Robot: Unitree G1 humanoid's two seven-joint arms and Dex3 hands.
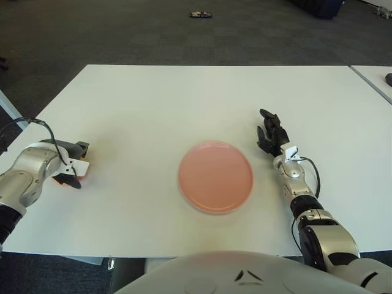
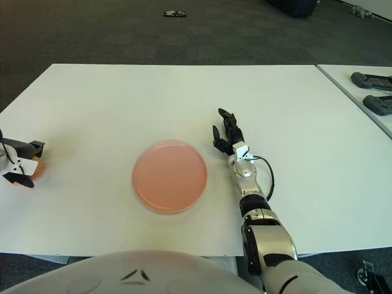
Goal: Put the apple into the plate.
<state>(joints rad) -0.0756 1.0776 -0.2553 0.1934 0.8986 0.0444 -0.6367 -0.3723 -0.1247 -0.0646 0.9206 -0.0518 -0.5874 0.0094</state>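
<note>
The apple (image 2: 37, 169) is a small orange-red fruit at the table's left edge, mostly hidden inside my left hand (image 1: 76, 166). That hand's dark fingers are curled over and under the apple, and only a sliver of it shows. Whether the apple is off the table I cannot tell. The pink round plate (image 1: 215, 176) lies flat in the middle of the white table, well to the right of the apple. My right hand (image 1: 270, 135) shows just right of the plate with its fingers relaxed and nothing in them.
The white table (image 1: 184, 98) stretches far back behind the plate. A second table's corner (image 2: 361, 86) at the right holds dark controllers (image 2: 373, 79). Dark carpet lies beyond, with a small object (image 1: 199, 13) on the floor.
</note>
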